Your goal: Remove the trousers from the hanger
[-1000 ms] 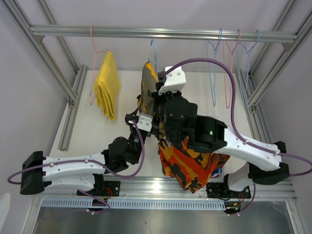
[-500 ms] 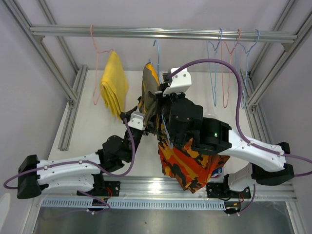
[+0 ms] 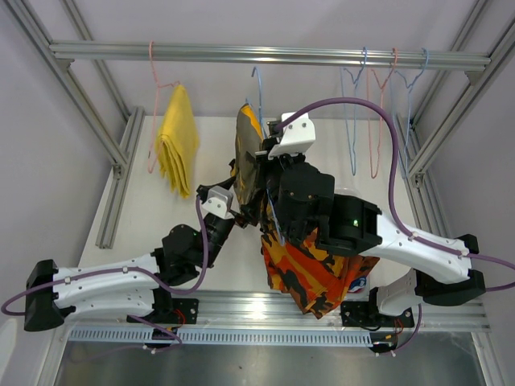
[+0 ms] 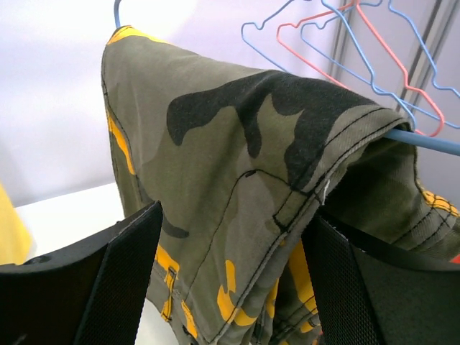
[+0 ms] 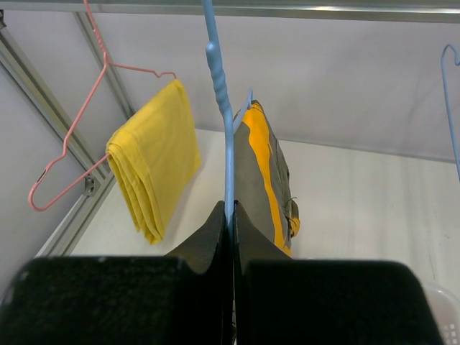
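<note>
Left arm is stretched forward, and the left gripper [image 4: 231, 237] is held wide open, fingers [image 4: 126, 280] spread well apart. Right gripper [image 5: 230, 215] is clamped shut, with the blue hanger [image 5: 218, 86] wire pinched between the jaws.

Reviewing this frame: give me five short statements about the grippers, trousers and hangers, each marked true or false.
1. The right gripper is shut on the blue hanger. True.
2. The left gripper is clamped on the olive camouflage trousers. False: its jaws stand wide open, one on each side of the cloth.
3. The yellow trousers lie on the table. False: they hang on the pink hanger.
4. The three hangers at the right of the rail are bare. True.
5. The orange camouflage trousers hang on a hanger. False: they lie in a heap below the right arm.
</note>
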Controlling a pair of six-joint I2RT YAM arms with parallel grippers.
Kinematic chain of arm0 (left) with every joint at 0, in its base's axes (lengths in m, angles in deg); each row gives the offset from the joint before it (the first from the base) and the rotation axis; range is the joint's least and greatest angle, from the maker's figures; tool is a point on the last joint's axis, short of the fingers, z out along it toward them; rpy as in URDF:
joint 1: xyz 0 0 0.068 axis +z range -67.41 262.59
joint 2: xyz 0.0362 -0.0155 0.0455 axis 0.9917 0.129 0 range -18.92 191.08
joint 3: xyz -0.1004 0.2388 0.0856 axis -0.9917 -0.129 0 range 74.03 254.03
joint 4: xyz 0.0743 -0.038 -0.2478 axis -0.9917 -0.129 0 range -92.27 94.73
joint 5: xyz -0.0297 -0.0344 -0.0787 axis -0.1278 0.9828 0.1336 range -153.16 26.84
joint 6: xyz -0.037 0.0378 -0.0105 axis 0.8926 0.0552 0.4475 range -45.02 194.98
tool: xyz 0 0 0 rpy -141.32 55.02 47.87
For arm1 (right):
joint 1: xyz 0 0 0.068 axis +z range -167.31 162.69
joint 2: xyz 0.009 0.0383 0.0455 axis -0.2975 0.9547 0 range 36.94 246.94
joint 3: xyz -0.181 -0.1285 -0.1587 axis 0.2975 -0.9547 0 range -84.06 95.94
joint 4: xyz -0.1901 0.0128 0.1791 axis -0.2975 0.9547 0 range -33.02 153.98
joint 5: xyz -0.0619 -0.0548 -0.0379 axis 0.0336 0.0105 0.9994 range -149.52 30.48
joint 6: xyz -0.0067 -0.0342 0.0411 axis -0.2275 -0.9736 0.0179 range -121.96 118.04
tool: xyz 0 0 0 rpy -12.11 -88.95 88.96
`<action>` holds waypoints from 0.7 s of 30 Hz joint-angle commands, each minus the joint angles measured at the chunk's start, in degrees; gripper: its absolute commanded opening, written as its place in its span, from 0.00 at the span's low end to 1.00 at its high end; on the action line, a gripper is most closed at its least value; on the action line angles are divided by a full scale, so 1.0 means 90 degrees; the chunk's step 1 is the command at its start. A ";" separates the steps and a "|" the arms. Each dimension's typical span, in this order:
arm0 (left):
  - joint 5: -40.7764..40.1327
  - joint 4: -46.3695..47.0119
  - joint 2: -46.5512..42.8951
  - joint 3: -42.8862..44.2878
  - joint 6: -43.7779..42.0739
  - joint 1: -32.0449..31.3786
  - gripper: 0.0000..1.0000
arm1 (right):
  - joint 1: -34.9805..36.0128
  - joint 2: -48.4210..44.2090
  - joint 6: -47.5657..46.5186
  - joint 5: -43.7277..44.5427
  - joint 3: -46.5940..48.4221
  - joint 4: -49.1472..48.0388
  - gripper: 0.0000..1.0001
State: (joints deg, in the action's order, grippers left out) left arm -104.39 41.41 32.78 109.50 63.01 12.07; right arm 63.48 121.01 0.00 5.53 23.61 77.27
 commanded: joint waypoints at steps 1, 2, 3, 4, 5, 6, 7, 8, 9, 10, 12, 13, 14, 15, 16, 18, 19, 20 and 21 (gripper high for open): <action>0.0314 0.0162 -0.0032 0.0054 0.0314 0.0043 0.80 | 0.0056 -0.0328 0.0163 -0.0002 0.0184 -0.0966 0.00; 0.0324 0.0162 -0.0022 0.0063 0.0314 0.0043 0.80 | 0.0056 -0.0337 0.0154 -0.0012 0.0194 -0.0956 0.00; 0.0324 0.0152 -0.0022 0.0054 0.0333 0.0043 0.80 | 0.0066 -0.0328 0.0154 -0.0012 0.0184 -0.0956 0.00; 0.0343 0.0152 -0.0032 0.0054 0.0334 0.0033 0.79 | 0.0056 -0.0337 0.0154 -0.0012 0.0184 -0.0966 0.00; 0.0353 0.0152 -0.0032 0.0044 0.0334 0.0043 0.79 | 0.0056 -0.0347 0.0154 -0.0012 0.0165 -0.0966 0.00; 0.0334 0.0152 -0.0022 0.0054 0.0324 0.0043 0.79 | 0.0056 -0.0338 0.0163 -0.0012 0.0165 -0.0966 0.00; 0.0314 0.0152 -0.0022 0.0054 0.0314 0.0043 0.79 | 0.0066 -0.0347 0.0164 -0.0041 0.0155 -0.0956 0.00; 0.0256 0.0152 -0.0012 0.0054 0.0275 0.0043 0.79 | 0.0056 -0.0367 0.0193 -0.0051 0.0155 -0.0956 0.00; 0.0236 0.0162 0.0007 0.0092 0.0246 0.0043 0.79 | 0.0066 -0.0376 0.0202 -0.0061 0.0145 -0.0956 0.00; 0.0216 0.0162 0.0027 0.0074 0.0217 0.0043 0.79 | 0.0066 -0.0377 0.0212 -0.0080 0.0145 -0.0946 0.00; 0.0158 0.0181 0.0085 0.0073 0.0119 0.0052 0.79 | 0.0066 -0.0386 0.0261 -0.0109 0.0145 -0.0898 0.00; 0.0129 0.0210 0.0105 0.0064 0.0080 0.0053 0.78 | 0.0066 -0.0386 0.0280 -0.0138 0.0135 -0.0878 0.00; 0.0080 0.0230 0.0134 0.0064 0.0002 0.0053 0.78 | 0.0066 -0.0406 0.0290 -0.0139 0.0135 -0.0868 0.00; 0.0060 0.0230 0.0154 0.0054 -0.0018 0.0053 0.77 | 0.0076 -0.0406 0.0300 -0.0148 0.0126 -0.0878 0.00; 0.0050 0.0230 0.0163 0.0054 -0.0028 0.0062 0.77 | 0.0085 -0.0416 0.0291 -0.0148 0.0116 -0.0878 0.00; 0.0021 0.0259 0.0193 0.0025 -0.0047 0.0072 0.77 | 0.0095 -0.0435 0.0300 -0.0148 0.0087 -0.0888 0.00; 0.0011 0.0269 0.0202 0.0034 -0.0067 0.0072 0.77 | 0.0095 -0.0435 0.0291 -0.0148 0.0077 -0.0888 0.00; -0.0008 0.0269 0.0222 0.0044 -0.0106 0.0072 0.77 | 0.0105 -0.0435 0.0281 -0.0148 0.0086 -0.0888 0.00; -0.0008 0.0279 0.0212 0.0034 -0.0125 0.0082 0.76 | 0.0105 -0.0435 0.0281 -0.0129 0.0087 -0.0897 0.00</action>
State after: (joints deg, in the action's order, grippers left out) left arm -103.60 41.48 34.51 109.50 62.90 12.27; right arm 63.72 120.88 1.29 4.07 22.76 77.29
